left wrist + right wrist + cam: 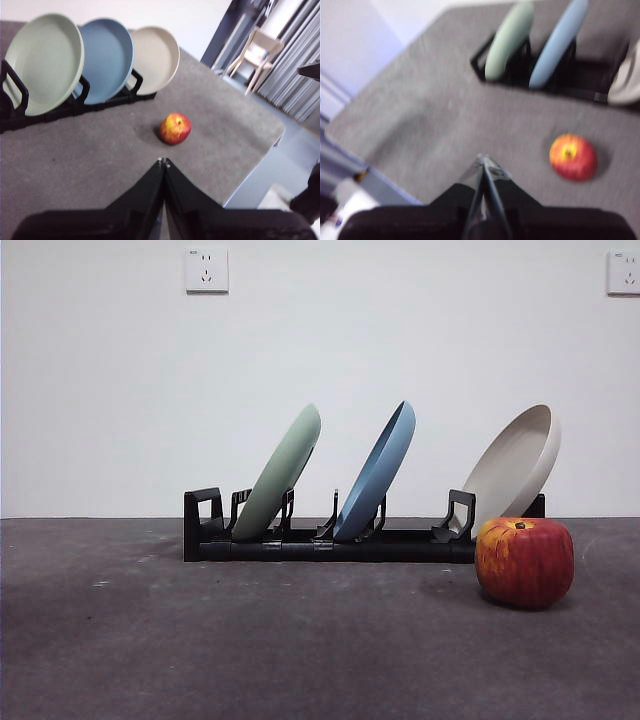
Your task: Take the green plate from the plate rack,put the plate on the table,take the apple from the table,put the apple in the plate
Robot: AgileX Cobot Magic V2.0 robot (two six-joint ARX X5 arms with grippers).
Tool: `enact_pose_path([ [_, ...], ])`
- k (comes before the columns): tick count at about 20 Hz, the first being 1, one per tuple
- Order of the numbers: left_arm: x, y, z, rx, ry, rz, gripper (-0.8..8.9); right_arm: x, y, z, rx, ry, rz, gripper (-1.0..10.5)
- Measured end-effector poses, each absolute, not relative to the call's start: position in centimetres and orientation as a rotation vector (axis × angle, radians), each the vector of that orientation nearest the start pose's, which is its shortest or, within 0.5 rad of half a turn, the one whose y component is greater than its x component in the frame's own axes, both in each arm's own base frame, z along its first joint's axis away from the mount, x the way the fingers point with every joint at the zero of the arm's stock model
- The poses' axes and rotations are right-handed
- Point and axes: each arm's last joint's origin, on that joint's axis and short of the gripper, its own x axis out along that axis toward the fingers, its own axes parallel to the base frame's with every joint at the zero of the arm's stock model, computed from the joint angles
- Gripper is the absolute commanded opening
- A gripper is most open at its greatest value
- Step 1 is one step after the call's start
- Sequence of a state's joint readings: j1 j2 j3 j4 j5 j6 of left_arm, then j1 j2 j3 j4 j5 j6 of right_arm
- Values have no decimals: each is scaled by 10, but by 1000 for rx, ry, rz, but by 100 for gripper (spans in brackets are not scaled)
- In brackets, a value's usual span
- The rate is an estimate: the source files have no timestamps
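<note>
The green plate leans upright in the leftmost slot of the black plate rack. The red-and-yellow apple rests on the dark grey table, just in front of the rack's right end. My left gripper is shut and hovers above the table, short of the apple. Equally shut, my right gripper hangs over bare table, away from apple and rack. Neither gripper appears in the front view.
A blue plate stands in the rack's middle slot and a cream plate at its right end. The table's edge drops off beyond the apple, with a chair on the floor past it.
</note>
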State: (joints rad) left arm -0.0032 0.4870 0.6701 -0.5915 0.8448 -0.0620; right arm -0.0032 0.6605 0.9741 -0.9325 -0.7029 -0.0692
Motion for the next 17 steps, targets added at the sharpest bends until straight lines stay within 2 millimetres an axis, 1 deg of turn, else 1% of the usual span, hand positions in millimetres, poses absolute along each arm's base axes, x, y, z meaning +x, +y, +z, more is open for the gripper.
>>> enact_pose_path([
  [3,96,-23,297,-196,397,-840,-8,101,20,342,138,611,711,-12],
  [6,96,-23,297,-184,392,-844,-6,102,20,341,127,615,718,-11],
  [8,96,-23,297,-181,391,-844,1,102,20,341,122,612,721,7],
  [9,96,-23,297,-178,390,-845,23,102,20,341,121,612,722,50],
  [10,96,-23,297,-177,390,-845,132,102,20,341,119,611,722,192],
  [11,96,-23,297,-177,390,-845,357,102,20,341,120,612,722,440],
  [12,96,-23,297,-177,390,-845,534,102,20,341,120,612,722,621],
  [13,96,-23,297,-178,390,-845,581,102,20,341,120,612,722,690],
  [17,96,-24,298,-174,383,-848,580,102,20,341,126,621,721,689],
])
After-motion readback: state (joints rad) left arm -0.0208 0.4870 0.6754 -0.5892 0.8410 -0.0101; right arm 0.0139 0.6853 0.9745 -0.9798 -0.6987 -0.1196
